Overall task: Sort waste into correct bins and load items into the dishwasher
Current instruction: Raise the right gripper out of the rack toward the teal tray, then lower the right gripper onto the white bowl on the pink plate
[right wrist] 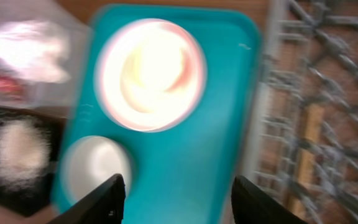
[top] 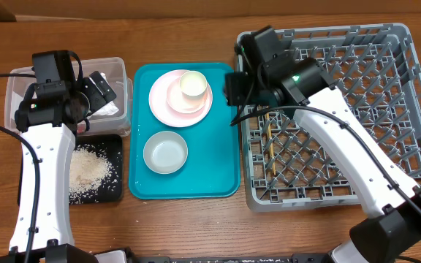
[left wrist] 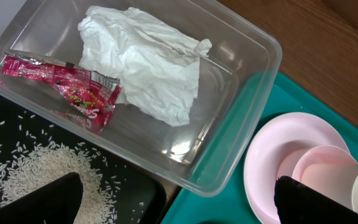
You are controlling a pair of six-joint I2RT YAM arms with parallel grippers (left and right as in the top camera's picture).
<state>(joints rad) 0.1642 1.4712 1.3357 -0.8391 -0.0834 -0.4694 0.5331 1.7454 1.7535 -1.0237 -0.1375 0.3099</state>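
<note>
Left gripper [left wrist: 176,183] spread wide, holding nothing, over the spot just left of the teal tray [top: 218,161]; right gripper [right wrist: 178,183] also gaping and empty above that tray's right part, its view blurred. Left of the teal tray: a smooth clear rectangular tub [left wrist: 241,81] holds a crumpled white napkin [left wrist: 145,62] touching a glossy red sauce packet [left wrist: 67,87], and beside the tub is a shallow matte black tray [top: 117,146] with a loose heap of white rice [left wrist: 36,168]. On the teal tray: stacked round pale pink plates [top: 167,98] topped by a cream cup [top: 194,85], and a round pale grey bowl [top: 165,152] apart from them; right of it, a grey lattice dish rack [top: 415,161] with pegs holds thin wooden chopsticks [top: 271,142].
</note>
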